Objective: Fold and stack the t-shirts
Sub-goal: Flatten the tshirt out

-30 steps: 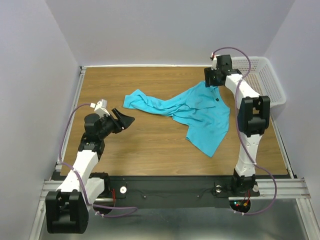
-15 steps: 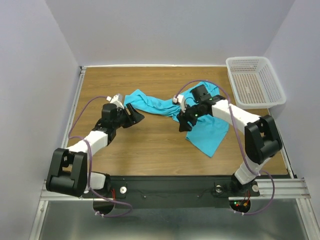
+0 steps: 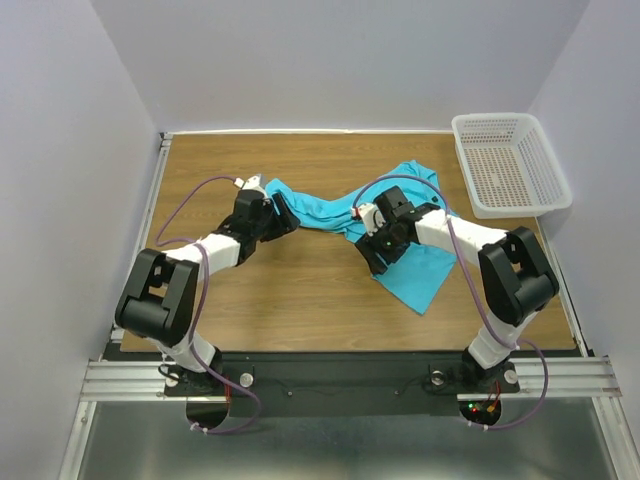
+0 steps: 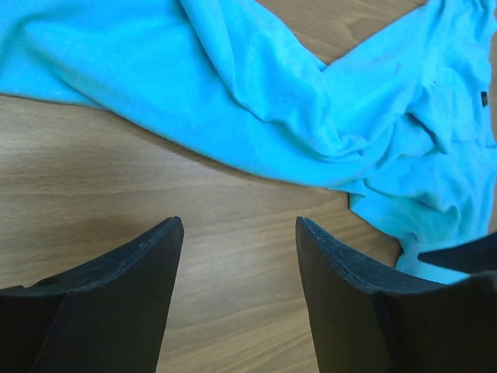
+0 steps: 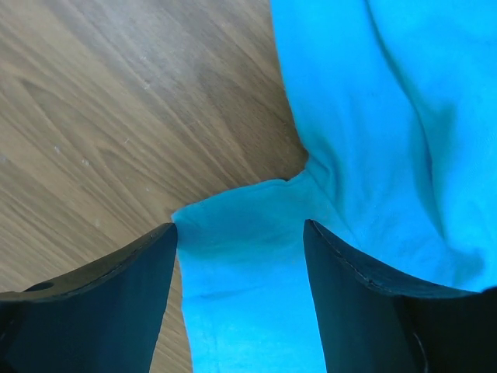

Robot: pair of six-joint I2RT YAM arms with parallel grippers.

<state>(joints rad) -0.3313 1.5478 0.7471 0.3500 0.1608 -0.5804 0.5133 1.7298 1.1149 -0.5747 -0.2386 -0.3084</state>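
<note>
One turquoise t-shirt (image 3: 425, 265) lies crumpled and stretched across the middle of the wooden table, its long left part (image 3: 320, 210) reaching left. My left gripper (image 3: 283, 213) is open and empty at the shirt's left end. In the left wrist view (image 4: 237, 225) bare wood lies between its fingers, with the shirt (image 4: 272, 109) just ahead. My right gripper (image 3: 376, 252) is open, low over the shirt's near-left edge. In the right wrist view (image 5: 239, 229) a cloth corner (image 5: 241, 256) lies between its fingers, which are not closed on it.
A white plastic mesh basket (image 3: 545, 205) stands at the back right corner of the table. Bare wood (image 3: 290, 290) lies in front of the shirt. Raised metal rails run along the table's left and right edges.
My right gripper swung from the back right corner down to the shirt's near-left edge. My left gripper reached forward and right to the shirt's left end. The shirt stayed where it was.
</note>
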